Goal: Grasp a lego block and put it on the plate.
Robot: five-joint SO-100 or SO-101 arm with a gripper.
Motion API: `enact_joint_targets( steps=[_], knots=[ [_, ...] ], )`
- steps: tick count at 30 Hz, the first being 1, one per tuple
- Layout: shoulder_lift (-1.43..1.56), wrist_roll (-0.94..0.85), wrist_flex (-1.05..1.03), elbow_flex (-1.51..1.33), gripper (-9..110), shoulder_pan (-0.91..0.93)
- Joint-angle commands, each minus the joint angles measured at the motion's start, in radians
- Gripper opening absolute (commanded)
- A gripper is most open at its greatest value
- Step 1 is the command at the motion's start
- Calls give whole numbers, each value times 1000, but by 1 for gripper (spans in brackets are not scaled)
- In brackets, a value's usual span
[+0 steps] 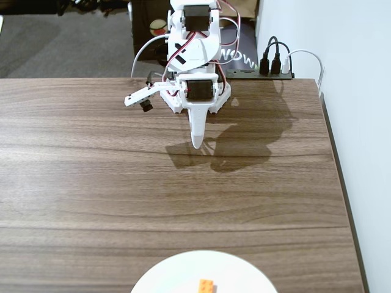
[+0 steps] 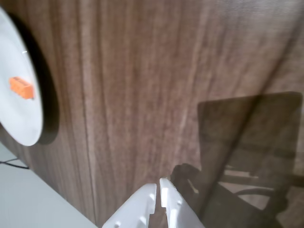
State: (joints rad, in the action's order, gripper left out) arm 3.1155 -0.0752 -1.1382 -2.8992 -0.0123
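The orange lego block [image 1: 206, 286] lies on the white plate [image 1: 177, 274] at the bottom edge of the fixed view. In the wrist view the block [image 2: 21, 87] sits on the plate [image 2: 19, 118] at the far left. My white gripper [image 1: 197, 144] hangs near the arm's base at the far side of the table, far from the plate. Its jaws are shut with nothing between them, as the wrist view [image 2: 158, 184] shows.
The brown wooden table [image 1: 91, 183] ends at a white wall on the right in the fixed view. A power strip with plugs [image 1: 275, 64] and cables lie behind the arm's base. The arm's shadow [image 1: 244, 134] falls on the table to its right.
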Motion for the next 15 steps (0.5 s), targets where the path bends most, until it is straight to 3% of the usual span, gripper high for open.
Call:
enact_joint_targets(
  steps=[1, 15],
  knots=[
    [48, 5, -63, 0, 1, 0],
    [176, 18, -130, -21, 1, 18]
  ],
)
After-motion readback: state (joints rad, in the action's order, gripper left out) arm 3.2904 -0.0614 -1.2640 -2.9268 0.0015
